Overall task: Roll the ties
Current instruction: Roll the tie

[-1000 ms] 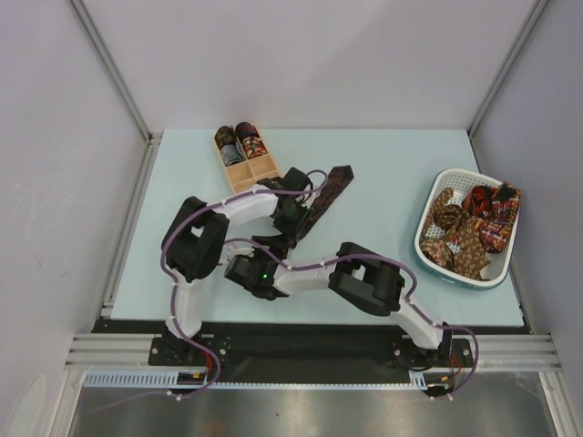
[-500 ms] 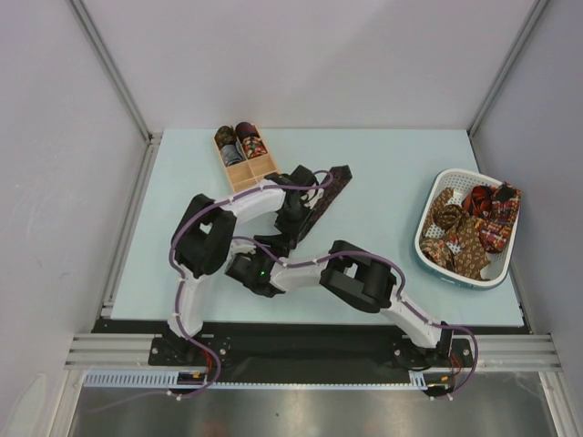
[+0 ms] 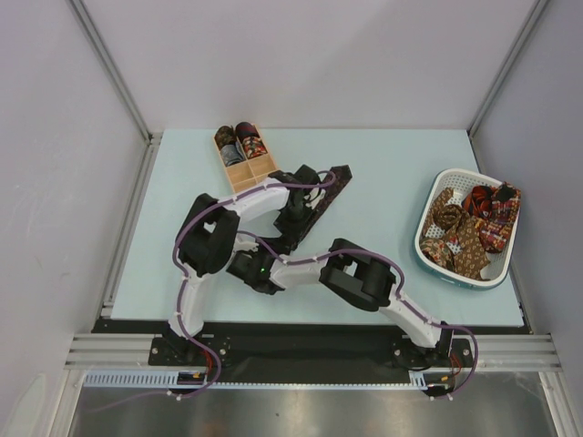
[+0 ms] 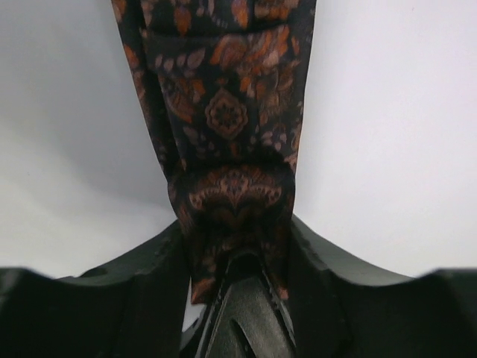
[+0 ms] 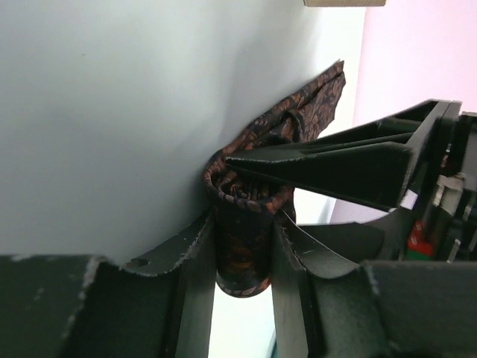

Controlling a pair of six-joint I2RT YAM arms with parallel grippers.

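Lowered flatter than before, the tie [image 3: 333,182] is pinched by the right fingers [image 5: 190,287] alone.

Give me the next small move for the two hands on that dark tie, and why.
Probably open the left hand and draw it away from the tie. The right hand brackets the coiled end of the dark tie, the left fingers reach into that coil, and a flat length lies unrolled on the table.
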